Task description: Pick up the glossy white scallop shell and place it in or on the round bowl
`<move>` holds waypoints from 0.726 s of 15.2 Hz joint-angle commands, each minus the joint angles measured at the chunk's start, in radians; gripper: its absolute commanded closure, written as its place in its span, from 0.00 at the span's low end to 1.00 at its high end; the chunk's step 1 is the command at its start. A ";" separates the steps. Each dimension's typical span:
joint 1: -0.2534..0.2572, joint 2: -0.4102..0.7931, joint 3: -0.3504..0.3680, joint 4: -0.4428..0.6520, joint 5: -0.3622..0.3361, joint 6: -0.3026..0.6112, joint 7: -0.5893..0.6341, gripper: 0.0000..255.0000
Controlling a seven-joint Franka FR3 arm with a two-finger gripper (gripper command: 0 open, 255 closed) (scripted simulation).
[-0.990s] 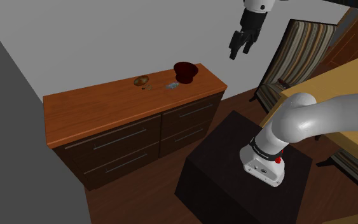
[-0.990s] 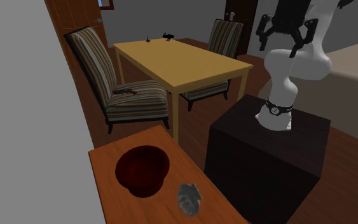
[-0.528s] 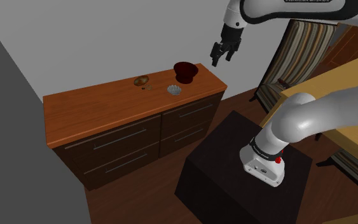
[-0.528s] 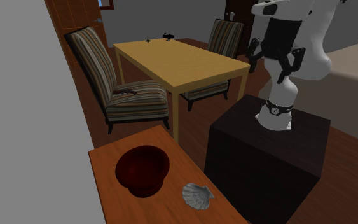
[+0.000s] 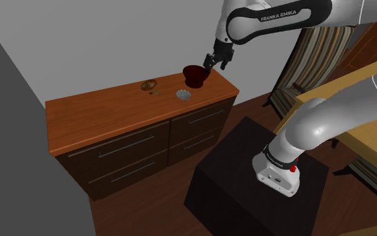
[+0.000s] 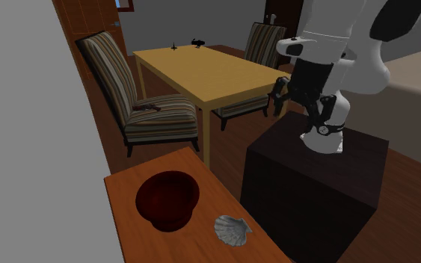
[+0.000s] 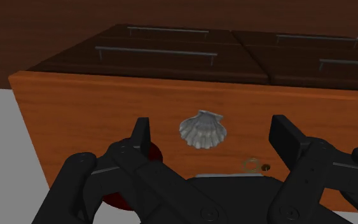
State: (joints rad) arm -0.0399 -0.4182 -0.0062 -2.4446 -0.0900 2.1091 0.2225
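Hovering over the right end of the dresser as the shoulder view has it, my end effector is spread wide and has hold of nothing. The scallop shell lies on the wooden top near the front edge, just beside the dark red round bowl and on the shoulder view's left of it; the two do not touch. Farther along the top toward that view's left sits a small brownish thing, well apart from the shell. The shell is drawn silvery grey, ribbed, and lying flat with its domed side up. I judge it light and stiff, but thin and likely brittle at the fanned rim, and a glossy surface would let it slide out of a careless pinch. It sits low, so my fingers would have to come down almost to the wood. I would take it across its width, one finger on each side edge near the widest part of the fan, squeezing gently, since the sloping dome could squirt it out upward or sideways. From my wrist view it lies between my two fingers and ahead of them, untouched.
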 commanded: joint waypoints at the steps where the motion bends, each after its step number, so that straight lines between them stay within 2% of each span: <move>1: -0.004 0.080 0.007 0.021 -0.009 0.075 0.025 0.00; 11: -0.028 0.454 0.013 0.194 -0.086 0.344 0.145 0.00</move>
State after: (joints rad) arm -0.0650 -0.0095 0.0086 -2.2701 -0.1650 2.4196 0.3538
